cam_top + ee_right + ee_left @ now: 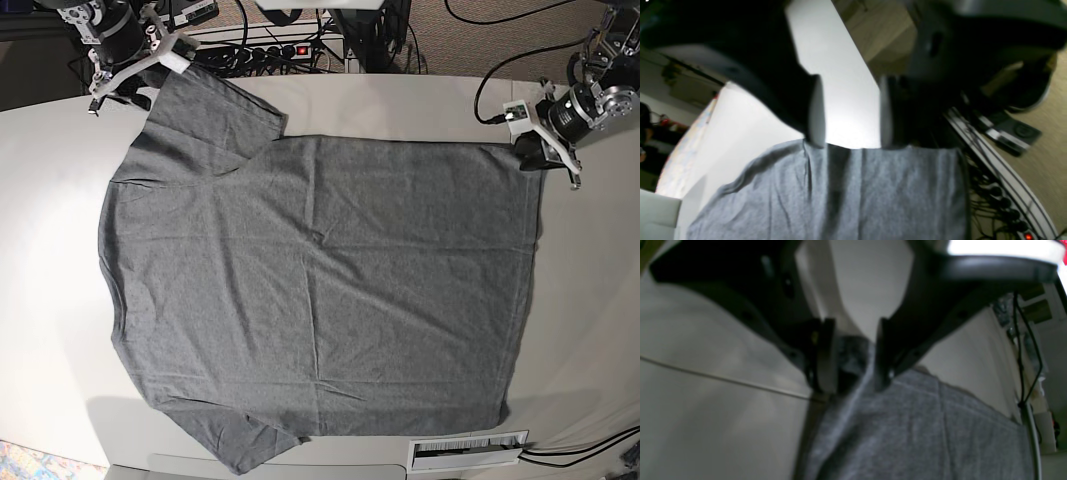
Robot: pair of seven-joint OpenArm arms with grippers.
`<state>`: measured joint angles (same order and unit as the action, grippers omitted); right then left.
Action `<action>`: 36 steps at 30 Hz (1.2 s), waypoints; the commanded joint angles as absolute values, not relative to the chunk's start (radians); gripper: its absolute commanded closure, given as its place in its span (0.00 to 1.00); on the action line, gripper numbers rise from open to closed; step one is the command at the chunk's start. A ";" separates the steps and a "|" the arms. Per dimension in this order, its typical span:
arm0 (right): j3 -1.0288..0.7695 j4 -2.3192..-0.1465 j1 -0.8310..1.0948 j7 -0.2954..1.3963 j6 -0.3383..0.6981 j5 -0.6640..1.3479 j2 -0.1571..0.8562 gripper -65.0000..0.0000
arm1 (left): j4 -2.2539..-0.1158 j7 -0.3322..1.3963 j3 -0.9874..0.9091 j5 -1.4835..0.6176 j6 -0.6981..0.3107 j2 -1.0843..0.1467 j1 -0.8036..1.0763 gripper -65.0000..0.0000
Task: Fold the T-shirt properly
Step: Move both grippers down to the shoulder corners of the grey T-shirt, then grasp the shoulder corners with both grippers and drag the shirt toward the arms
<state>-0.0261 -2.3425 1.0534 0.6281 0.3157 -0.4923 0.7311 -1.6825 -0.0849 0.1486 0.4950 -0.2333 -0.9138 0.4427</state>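
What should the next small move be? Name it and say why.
Probably close the right gripper on the sleeve edge of the T-shirt. Its jaws stand open with only bare table between them, the hem just below the tips, while the left gripper already has a bunch of grey cloth between its jaws at the bottom corner. Both corners need holding before any lift.

Legible markings: none for you to log.
The white label strip (pixel 468 450) at 5 o'clock carries print too small to read.
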 commanded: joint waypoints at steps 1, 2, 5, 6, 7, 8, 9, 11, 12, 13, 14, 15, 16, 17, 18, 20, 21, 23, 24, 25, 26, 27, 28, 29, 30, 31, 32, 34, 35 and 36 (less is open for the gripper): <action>-0.032 -2.356 1.061 0.623 0.312 -0.487 0.740 0.55 | -1.682 -0.087 0.142 0.492 -0.237 -0.931 0.440 0.79; -0.032 -2.356 1.061 0.623 0.319 -0.487 0.740 0.55 | -1.678 -0.087 0.142 0.492 -0.245 -0.931 0.438 0.83; -0.032 -2.356 1.061 0.621 0.338 -0.487 0.739 0.55 | -1.665 -0.086 0.142 0.493 -0.284 -0.931 0.431 0.91; -0.032 -2.356 1.061 0.621 0.342 -0.486 0.740 0.55 | -1.665 -0.083 0.142 0.493 -0.288 -0.931 0.432 0.95; -0.032 -2.356 1.061 0.616 0.344 -0.486 0.740 0.55 | -1.665 -0.078 0.142 0.492 -0.290 -0.930 0.432 1.00; -0.032 -2.356 1.061 0.610 0.344 -0.486 0.740 0.55 | -1.665 -0.074 0.142 0.492 -0.290 -0.931 0.432 1.00; -0.032 -2.356 1.061 0.603 0.344 -0.486 0.740 0.55 | -1.665 -0.074 0.142 0.492 -0.290 -0.931 0.432 1.00; -0.032 -2.356 1.061 0.595 0.344 -0.484 0.739 0.55 | -1.670 -0.074 0.142 0.481 -0.290 -0.930 0.440 1.00; -0.032 -2.356 1.061 0.599 0.344 -0.465 0.739 0.55 | -1.679 -0.071 0.142 0.465 -0.289 -0.931 0.450 1.00; -0.032 -2.356 1.061 0.608 0.344 -0.439 0.739 0.55 | -1.692 -0.068 0.142 0.459 -0.290 -0.930 0.463 1.00; -0.032 -2.356 1.061 0.614 0.345 -0.408 0.739 0.55 | -1.707 -0.068 0.142 0.459 -0.290 -0.930 0.477 1.00; -0.032 -2.356 1.061 0.616 0.353 -0.384 0.739 0.55 | -1.720 -0.068 0.142 0.459 -0.289 -0.930 0.490 1.00; -0.032 -2.356 1.061 0.614 0.364 -0.371 0.739 0.55 | -1.729 -0.068 0.142 0.459 -0.289 -0.930 0.500 1.00; -0.032 -2.356 1.061 0.605 0.378 -0.361 0.739 0.55 | -1.736 -0.068 0.142 0.459 -0.289 -0.930 0.507 1.00; -0.032 -2.356 1.061 0.592 0.389 -0.353 0.739 0.55 | -1.739 -0.068 0.142 0.459 -0.289 -0.929 0.513 1.00; -0.032 -2.356 1.060 0.561 0.416 -0.328 0.739 0.55 | -1.740 -0.068 0.142 0.459 -0.290 -0.918 0.516 1.00; -0.032 -2.356 1.053 0.545 0.424 -0.315 0.739 0.55 | -1.739 -0.068 0.142 0.459 -0.290 -0.908 0.515 1.00; -0.032 -2.353 1.025 0.530 0.426 -0.304 0.739 0.55 | -1.740 -0.070 0.142 0.459 -0.289 -0.883 0.515 1.00; -0.032 -2.329 1.006 0.528 0.426 -0.304 0.736 0.55 | -1.739 -0.070 0.142 0.459 -0.290 -0.871 0.515 1.00; -0.032 -2.306 0.984 0.525 0.426 -0.304 0.730 0.55 | -1.739 -0.069 0.142 0.459 -0.290 -0.859 0.516 1.00; -0.032 -2.288 0.964 0.521 0.427 -0.303 0.722 0.55 | -1.739 -0.070 0.142 0.459 -0.290 -0.849 0.515 1.00; -0.031 -2.273 0.947 0.515 0.429 -0.300 0.717 0.55 | -1.739 -0.072 0.142 0.459 -0.290 -0.842 0.515 1.00; -0.031 -2.261 0.933 0.515 0.434 -0.287 0.711 0.55 | -1.739 -0.073 0.142 0.459 -0.289 -0.838 0.515 1.00; -0.031 -2.250 0.918 0.515 0.449 -0.268 0.708 0.55 | -1.739 -0.073 0.142 0.459 -0.289 -0.836 0.515 1.00; -0.031 -2.236 0.905 0.515 0.464 -0.247 0.709 0.55 | -1.739 -0.073 0.142 0.459 -0.289 -0.837 0.515 1.00; -0.027 -2.220 0.892 0.515 0.469 -0.237 0.709 0.55 | -1.739 -0.072 0.142 0.464 -0.289 -0.837 0.515 1.00; -0.020 -2.201 0.878 0.516 0.469 -0.236 0.709 0.55 | -1.739 -0.072 0.142 0.476 -0.289 -0.837 0.515 1.00; 0.001 -2.163 0.848 0.516 0.468 -0.236 0.709 0.55 | -1.739 -0.072 0.142 0.478 -0.289 -0.837 0.515 1.00; 0.015 -2.148 0.834 0.517 0.468 -0.236 0.709 0.55 | -1.739 -0.072 0.142 0.478 -0.289 -0.837 0.515 1.00; 0.031 -2.135 0.824 0.520 0.468 -0.236 0.709 0.55 | -1.739 -0.072 0.142 0.478 -0.289 -0.837 0.515 1.00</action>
